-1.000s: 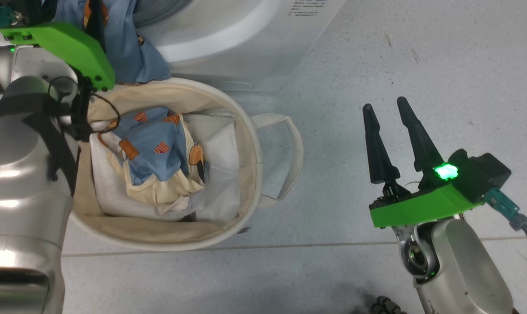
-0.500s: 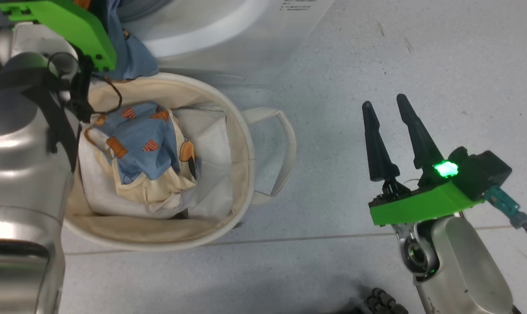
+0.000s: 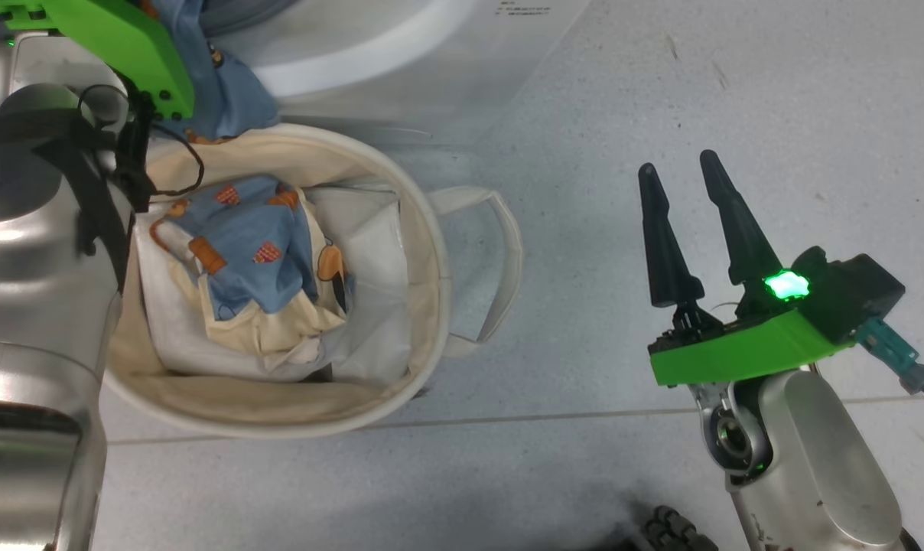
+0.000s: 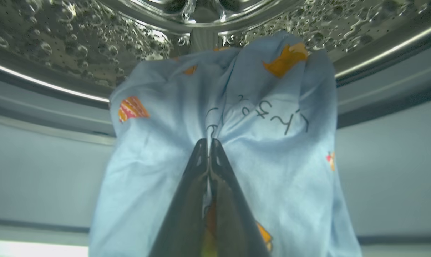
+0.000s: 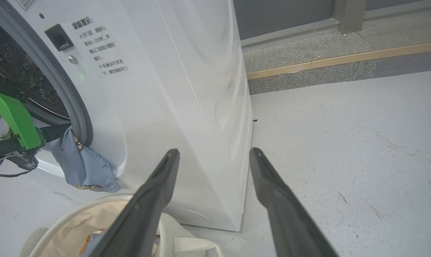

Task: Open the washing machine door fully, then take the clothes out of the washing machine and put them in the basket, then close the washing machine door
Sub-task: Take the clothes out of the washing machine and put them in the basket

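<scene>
The left gripper [image 4: 209, 142], pinching a blue garment [image 4: 272, 142] that hangs from the mouth of the washing machine [image 5: 187, 89] just over the basket [image 3: 439, 260], should pull it fully clear before letting go; the right gripper [image 3: 676, 164] is spread.

You have a pale speckled tile floor [image 3: 584, 92] crossed by one grout line [image 3: 508, 418]. A creased white sheet [image 3: 374, 252] lies at your left. In the right wrist view, a brass strip [image 5: 344, 60] edges a grey stone step [image 5: 344, 76].
</scene>
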Available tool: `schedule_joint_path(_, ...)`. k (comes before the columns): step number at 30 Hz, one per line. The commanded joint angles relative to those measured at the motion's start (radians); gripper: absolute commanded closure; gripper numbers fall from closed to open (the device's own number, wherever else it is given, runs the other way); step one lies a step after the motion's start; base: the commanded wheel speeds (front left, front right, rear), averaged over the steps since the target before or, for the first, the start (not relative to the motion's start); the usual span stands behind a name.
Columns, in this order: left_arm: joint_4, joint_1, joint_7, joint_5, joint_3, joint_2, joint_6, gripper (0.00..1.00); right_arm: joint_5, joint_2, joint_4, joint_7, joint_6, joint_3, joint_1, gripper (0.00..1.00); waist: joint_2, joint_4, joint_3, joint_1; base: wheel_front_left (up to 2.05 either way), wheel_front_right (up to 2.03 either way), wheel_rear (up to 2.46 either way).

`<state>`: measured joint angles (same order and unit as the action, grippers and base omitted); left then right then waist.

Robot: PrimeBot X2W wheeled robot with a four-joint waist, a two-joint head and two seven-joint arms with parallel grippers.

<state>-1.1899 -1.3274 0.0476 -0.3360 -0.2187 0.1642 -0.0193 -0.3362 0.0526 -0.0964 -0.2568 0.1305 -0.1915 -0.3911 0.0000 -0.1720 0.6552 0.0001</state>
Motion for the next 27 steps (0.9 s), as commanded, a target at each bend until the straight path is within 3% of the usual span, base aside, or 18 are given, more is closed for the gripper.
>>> schedule_joint_path(1, 0.019, -0.019, 0.029, 0.009, 0.002, 0.039, -0.003, 1.00, -0.004, -0.002, 0.029, -0.005, 0.000, -0.019, 0.006, 0.00, 0.0000, 0.007, -0.011, -0.0001, 0.00, 0.00, 0.00)
schedule_joint_path(8, 0.041, 0.021, 0.170, 0.007, -0.006, 0.029, -0.016, 1.00, 0.000, -0.002, 0.022, -0.005, 0.000, -0.020, 0.017, 0.00, 0.0000, 0.034, -0.062, -0.0001, 0.00, 0.00, 0.00)
schedule_joint_path(17, 0.102, 0.105, 0.211, 0.004, -0.007, 0.019, -0.013, 1.00, 0.011, -0.002, 0.008, -0.005, 0.000, -0.028, 0.034, 0.00, 0.0000, 0.072, -0.132, -0.0001, 0.00, 0.00, 0.00)
schedule_joint_path(21, 0.198, 0.175, 0.213, 0.007, 0.002, 0.018, -0.007, 1.00, 0.012, -0.002, -0.001, -0.005, 0.000, -0.035, 0.043, 0.00, 0.0000, 0.082, -0.166, -0.0001, 0.00, 0.00, 0.00)
schedule_joint_path(27, 0.448, 0.358, 0.214, 0.019, 0.048, 0.027, 0.019, 1.00, 0.008, -0.002, -0.017, -0.005, 0.000, -0.035, 0.064, 0.00, 0.0000, 0.097, -0.237, -0.0001, 0.00, 0.00, 0.00)
